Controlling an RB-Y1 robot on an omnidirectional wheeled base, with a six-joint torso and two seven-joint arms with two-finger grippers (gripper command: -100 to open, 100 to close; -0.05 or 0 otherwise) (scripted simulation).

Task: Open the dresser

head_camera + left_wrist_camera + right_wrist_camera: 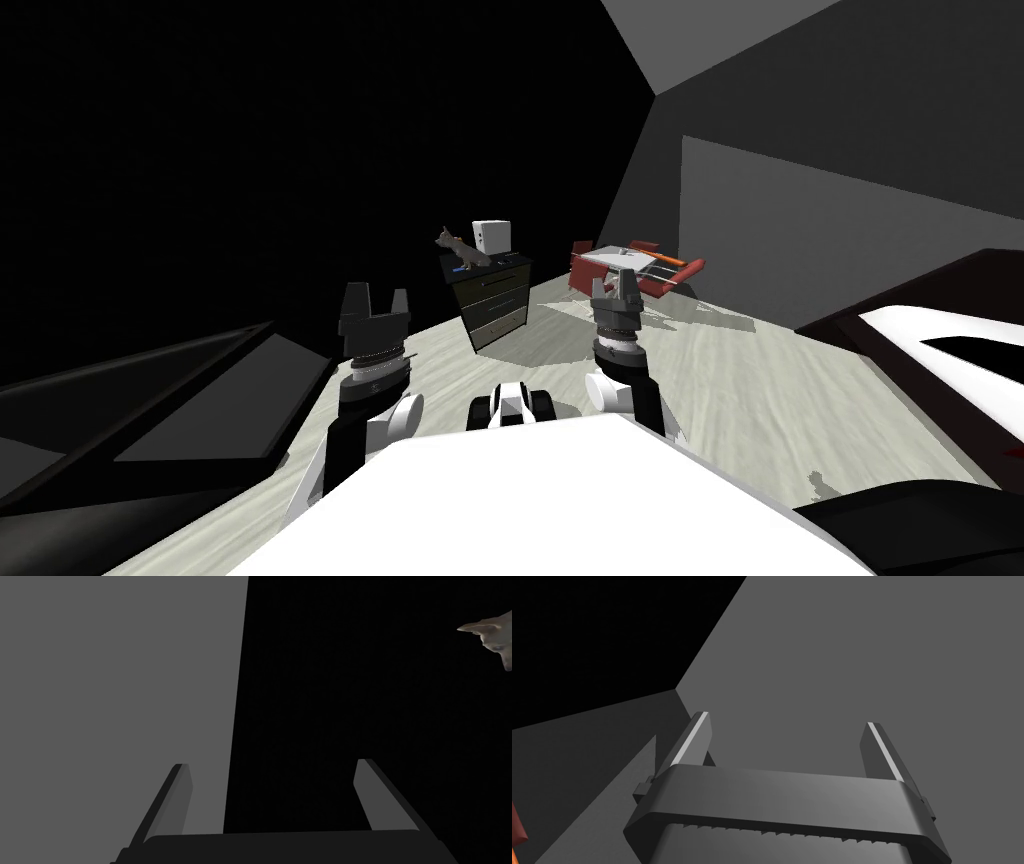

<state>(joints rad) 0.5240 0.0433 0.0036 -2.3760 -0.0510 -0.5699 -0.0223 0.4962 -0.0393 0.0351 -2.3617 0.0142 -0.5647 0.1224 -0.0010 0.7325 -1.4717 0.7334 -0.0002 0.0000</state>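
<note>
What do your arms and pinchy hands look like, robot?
My left gripper and right gripper are dark boxes, each with two thin grey blade-like fingers. Behind them sit ribbed grey rings, then dark forearms with round white joints.

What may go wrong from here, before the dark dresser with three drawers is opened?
The dark three-drawer dresser stands well beyond the open left gripper and right gripper, so the approach may end misaligned. A jerked drawer might topple the grey animal figure and white box on its top.
</note>
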